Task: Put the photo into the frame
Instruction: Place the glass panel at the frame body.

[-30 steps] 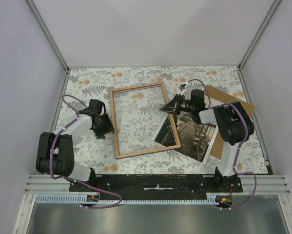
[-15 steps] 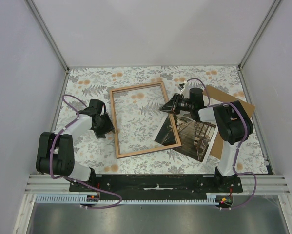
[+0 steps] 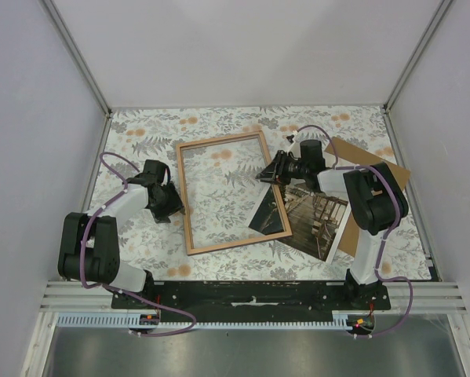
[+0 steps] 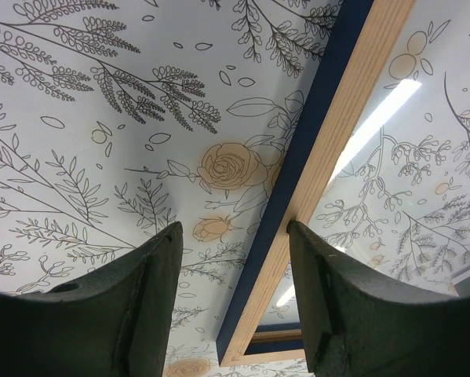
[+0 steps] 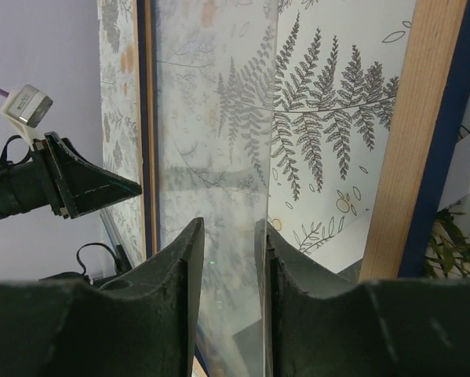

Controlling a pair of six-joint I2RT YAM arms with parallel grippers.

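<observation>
The left gripper (image 4: 235,259) is holding its jaws open around the frame (image 3: 219,141)'s left rail, the right gripper (image 5: 228,259)'s jaws standing slightly parted by the photo (image 3: 309,220).

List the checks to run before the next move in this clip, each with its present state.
1. Frame flat on the table, wood face up: ok.
2. Photo inside the frame: not ok; it lies mostly to the right, one corner under the frame's right rail.
3. Photo picture side up: ok.
4. Left gripper open at the frame's left rail: ok.
5. Right gripper open, nothing held: not ok; the clear pane's edge is still between its part-open jaws.
6. Backing board clear of the frame: ok; it lies under the photo's far side.
</observation>
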